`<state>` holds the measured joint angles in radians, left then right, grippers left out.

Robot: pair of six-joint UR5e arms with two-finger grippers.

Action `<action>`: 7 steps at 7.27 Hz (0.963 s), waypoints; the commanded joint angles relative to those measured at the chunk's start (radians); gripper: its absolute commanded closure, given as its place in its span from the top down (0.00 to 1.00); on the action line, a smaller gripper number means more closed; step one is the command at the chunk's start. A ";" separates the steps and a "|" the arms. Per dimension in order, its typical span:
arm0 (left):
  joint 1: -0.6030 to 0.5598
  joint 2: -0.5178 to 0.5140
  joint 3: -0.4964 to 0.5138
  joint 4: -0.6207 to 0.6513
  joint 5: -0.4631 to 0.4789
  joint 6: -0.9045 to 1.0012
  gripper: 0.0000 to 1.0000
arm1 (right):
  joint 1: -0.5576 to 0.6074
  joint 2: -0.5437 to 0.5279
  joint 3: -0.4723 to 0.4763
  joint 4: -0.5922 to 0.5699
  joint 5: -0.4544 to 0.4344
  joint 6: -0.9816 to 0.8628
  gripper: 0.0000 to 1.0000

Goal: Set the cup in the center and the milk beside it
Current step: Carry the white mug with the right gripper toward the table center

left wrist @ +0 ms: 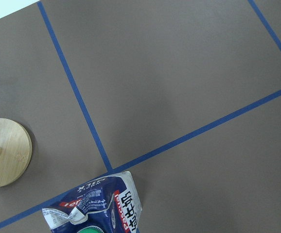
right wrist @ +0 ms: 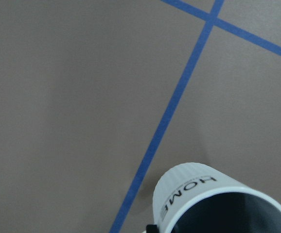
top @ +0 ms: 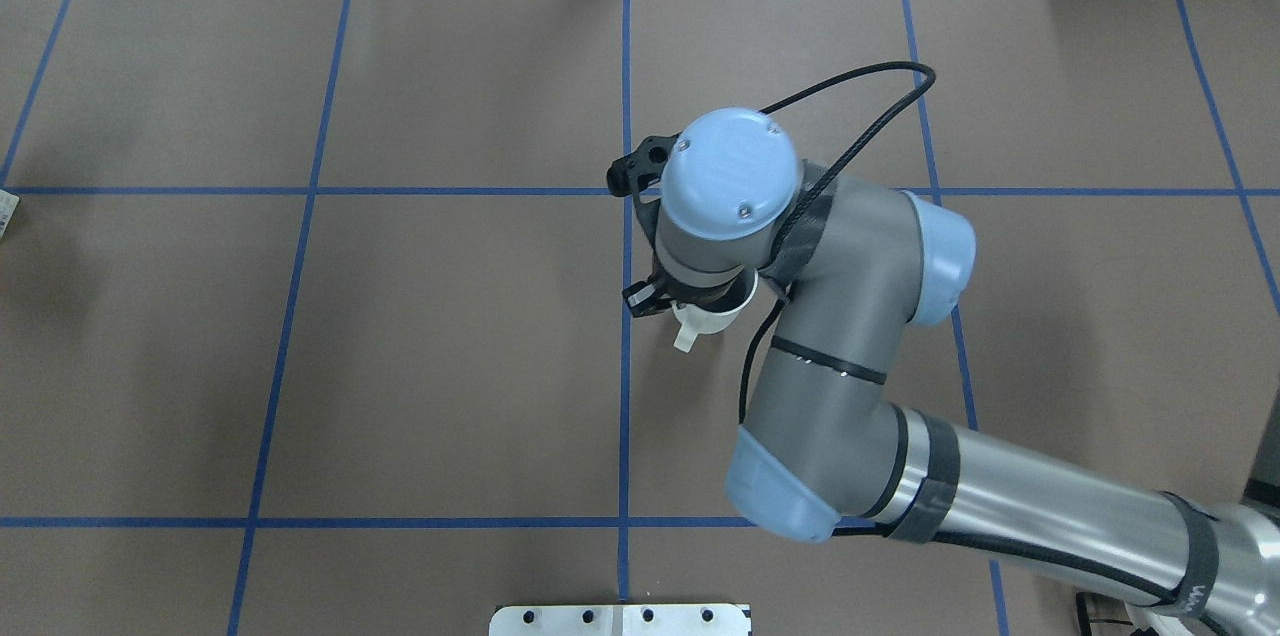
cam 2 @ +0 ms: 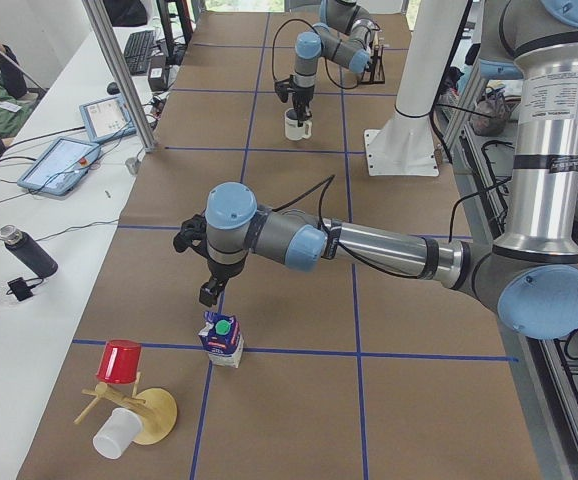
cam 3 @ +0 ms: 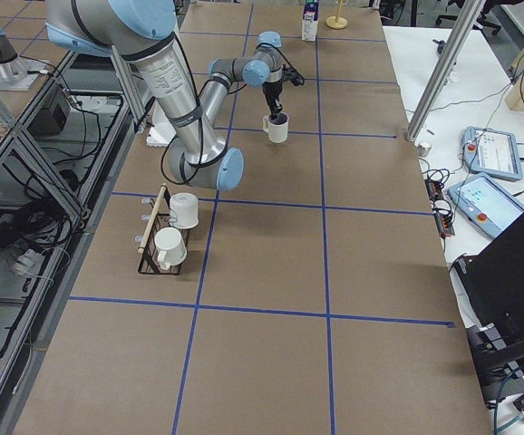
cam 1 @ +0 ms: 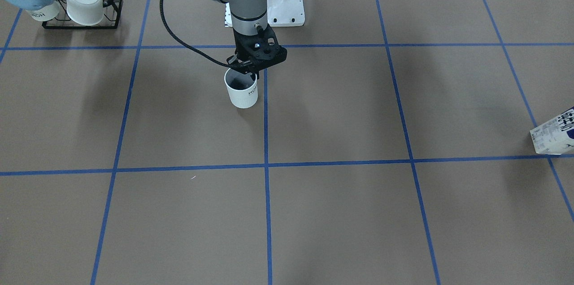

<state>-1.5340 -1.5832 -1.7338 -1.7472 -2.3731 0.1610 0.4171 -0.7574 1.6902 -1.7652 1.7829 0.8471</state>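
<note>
The white ribbed "HOME" cup [cam 1: 242, 92] is upright just beside the central blue tape line [cam 1: 265, 119], at or barely above the brown surface. My right gripper [cam 1: 249, 69] comes down from above and is shut on its far rim. The cup also shows in the right wrist view [right wrist: 213, 194] and peeks out under the wrist in the overhead view [top: 700, 321]. The blue-and-white milk carton [cam 2: 222, 338] stands far off at the table's left end [cam 1: 554, 133]. My left gripper [cam 2: 209, 292] hovers just above and beside it, apart; I cannot tell its jaw state.
A black wire rack [cam 3: 158, 243] with white mugs [cam 1: 85, 3] stands near the right arm's base. A wooden stand [cam 2: 149, 415] with a red cup [cam 2: 121, 360] and a white cup [cam 2: 116, 435] is near the carton. White base plate [cam 1: 287, 2] at the back.
</note>
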 commanded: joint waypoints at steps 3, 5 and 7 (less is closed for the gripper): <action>0.000 0.000 0.002 0.000 0.000 0.000 0.99 | -0.015 0.110 -0.146 -0.004 -0.007 0.027 0.00; 0.000 -0.001 0.002 0.000 0.000 0.000 0.99 | -0.015 0.104 -0.185 0.090 -0.004 0.084 0.29; 0.000 -0.001 0.002 0.000 0.000 0.000 0.99 | -0.014 0.107 -0.186 0.105 -0.005 0.093 0.99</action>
<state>-1.5340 -1.5845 -1.7319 -1.7472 -2.3731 0.1609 0.4021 -0.6519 1.5036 -1.6718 1.7782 0.9319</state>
